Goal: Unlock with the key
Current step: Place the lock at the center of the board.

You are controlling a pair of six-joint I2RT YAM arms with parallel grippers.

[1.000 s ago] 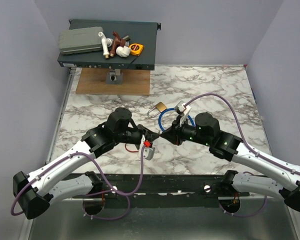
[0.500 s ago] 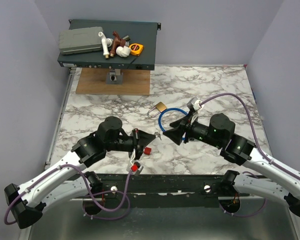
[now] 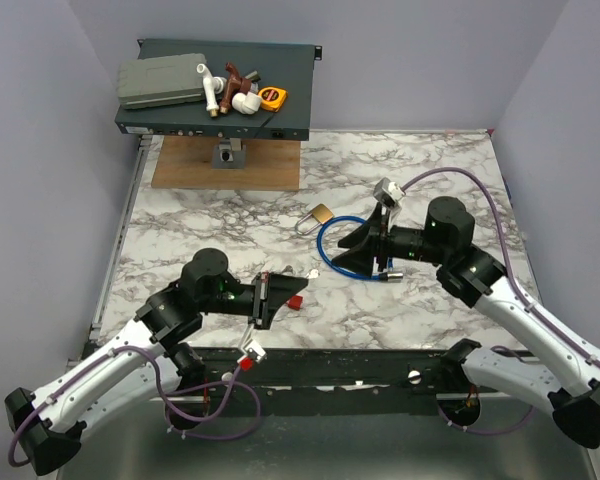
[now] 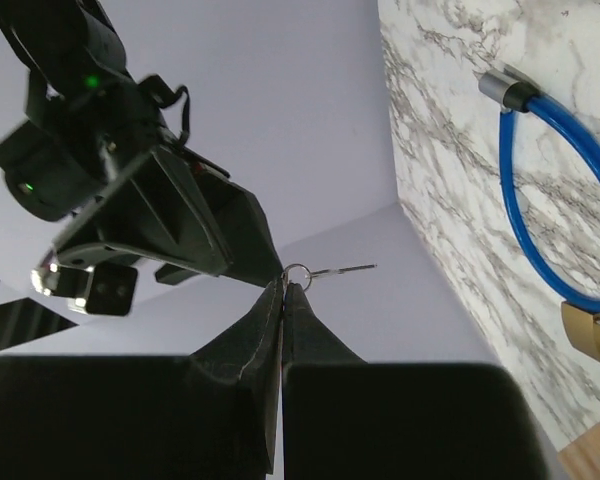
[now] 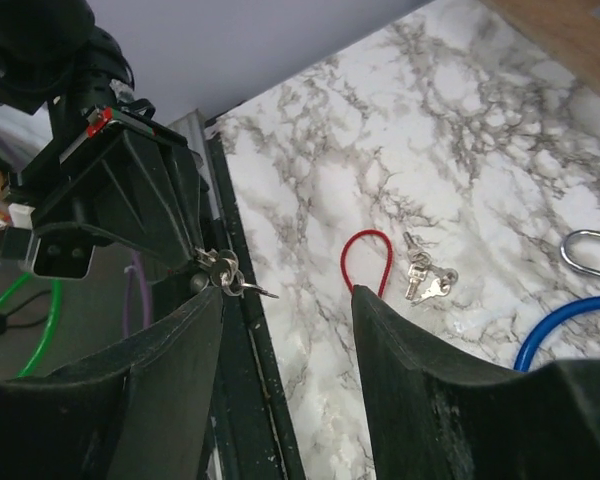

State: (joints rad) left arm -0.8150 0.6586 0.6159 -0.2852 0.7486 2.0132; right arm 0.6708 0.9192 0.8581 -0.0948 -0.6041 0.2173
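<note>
key sits on a small ring, ring pinched at the tips of the left gripper, jaws fully closed on it. blade sticks out past the tips toward the right gripper. key is held off the marble table near the front edge, well apart from the brass padlock. right gripper jaws are spread approx halfway w/ nothing between them, hovering by the blue cable lock. padlock lies just beside the cable loop's far side. loose keys and a red cord loop lie on the marble beneath and just behind the left gripper.
</note>
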